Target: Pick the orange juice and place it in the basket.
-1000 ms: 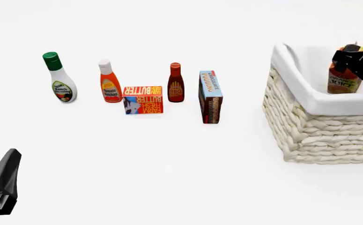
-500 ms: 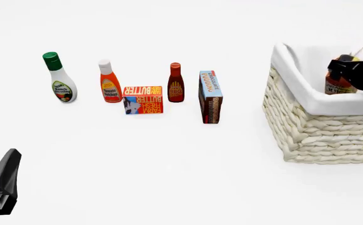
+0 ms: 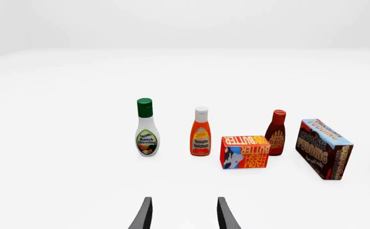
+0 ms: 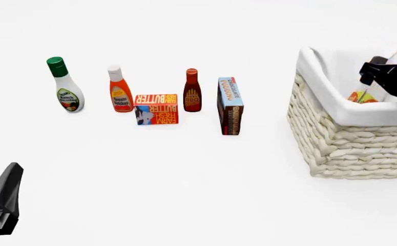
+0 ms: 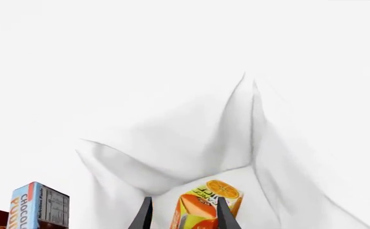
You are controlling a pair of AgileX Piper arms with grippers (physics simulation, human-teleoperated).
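Orange juice (image 5: 204, 207) lies in the basket below the right gripper (image 5: 183, 220) fingertips, seemingly unclamped

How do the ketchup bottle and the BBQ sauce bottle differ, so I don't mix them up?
The ketchup bottle is orange with a white cap; the BBQ sauce bottle is dark red-brown with a red cap. The ketchup bottle stands left of the butter box and looks a little taller; the BBQ sauce bottle stands at the box's right. Both are upright on the table, outside the basket.
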